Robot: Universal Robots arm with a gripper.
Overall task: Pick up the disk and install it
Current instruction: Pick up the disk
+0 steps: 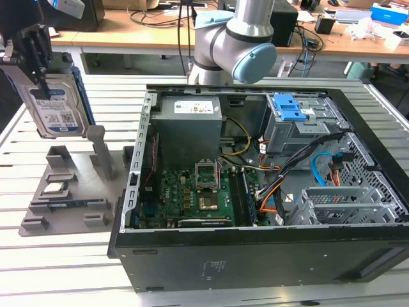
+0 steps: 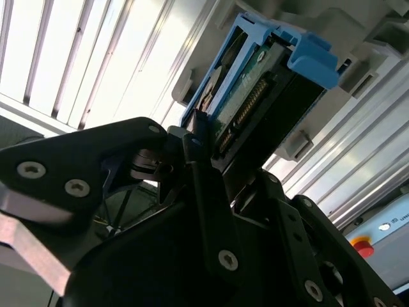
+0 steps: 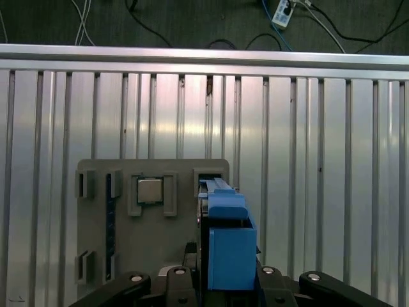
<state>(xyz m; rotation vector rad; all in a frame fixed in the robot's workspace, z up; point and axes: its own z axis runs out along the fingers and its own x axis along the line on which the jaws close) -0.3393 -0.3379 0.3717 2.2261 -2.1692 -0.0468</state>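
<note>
exterior view: high oblique, mid-range, looks down on open PC case (image 1: pixel 255 262) & slatted table (image 1: pixel 64 268) | first wrist view: faces down past disk (image 3: pixel 227 249) onto fixture plate (image 3: pixel 96 236), well above it | second wrist view: v. close, along gripper (image 2: pixel 208 137) to disk edge | shared: disk + table slats in all 3; plate in exterior & first wrist views

We see black claw (image 2: pixel 214 153) clamped on disk (image 2: pixel 255 89), connector edge (image 2: pixel 246 118) facing us, blue rails (image 2: pixel 313 57) along its sides. Slatted metal surface (image 2: pixel 83 57) behind it. We spot red button (image 2: pixel 362 245) on pale panel (image 2: pixel 391 220) nearby.
</note>
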